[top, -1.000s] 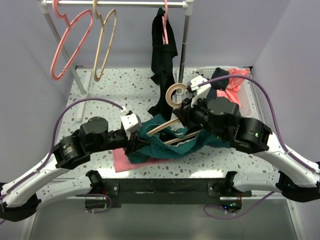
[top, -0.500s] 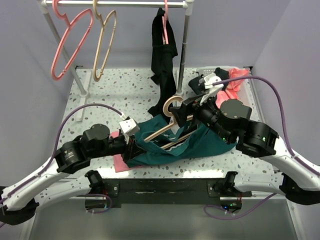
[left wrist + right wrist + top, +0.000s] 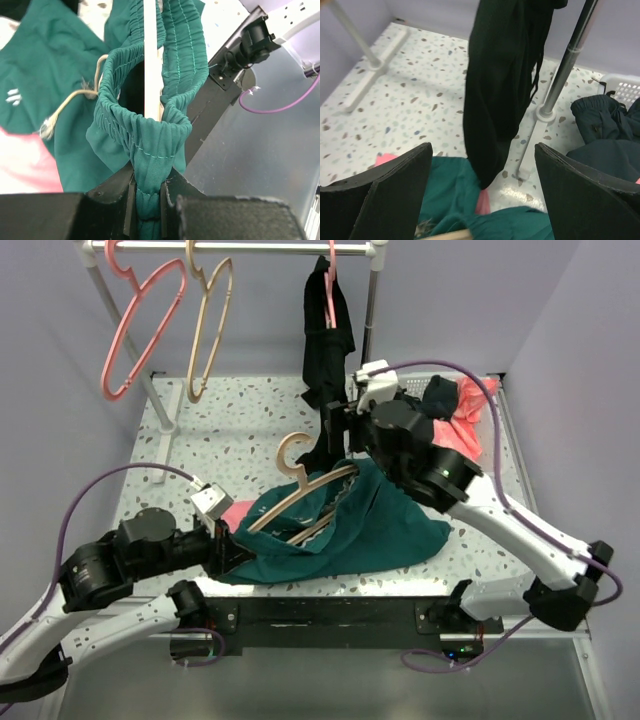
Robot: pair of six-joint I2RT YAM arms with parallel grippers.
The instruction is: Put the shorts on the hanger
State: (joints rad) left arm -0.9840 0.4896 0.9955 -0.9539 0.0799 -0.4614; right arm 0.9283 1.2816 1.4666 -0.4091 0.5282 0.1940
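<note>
The dark teal shorts (image 3: 375, 525) are held up over the table's middle front. The tan hanger (image 3: 300, 483) is threaded through their waistband, and its hook (image 3: 291, 449) sticks out at the upper left. My left gripper (image 3: 228, 548) is shut on the waistband at the shorts' left end. In the left wrist view the gathered waistband (image 3: 149, 195) is pinched between the jaws, the hanger bar (image 3: 151, 60) passes through its loop, and the white drawstring (image 3: 75, 97) hangs at the left. My right gripper (image 3: 336, 426) hovers open above the shorts (image 3: 452, 192), holding nothing; its fingers (image 3: 395, 182) stand wide apart.
The long black garment (image 3: 328, 350) hangs from the rack just in front of my right gripper. Two pink hangers (image 3: 140, 330) and a tan hanger (image 3: 210, 330) hang on the rail. A pink cloth (image 3: 238, 512) lies under the shorts. A basket (image 3: 490, 390) of clothes stands at the back right.
My right gripper let go of the hanger, opened and moved back toward the black garment. The hanger and shorts moved left. My left arm drew leftward, still holding the waistband.
</note>
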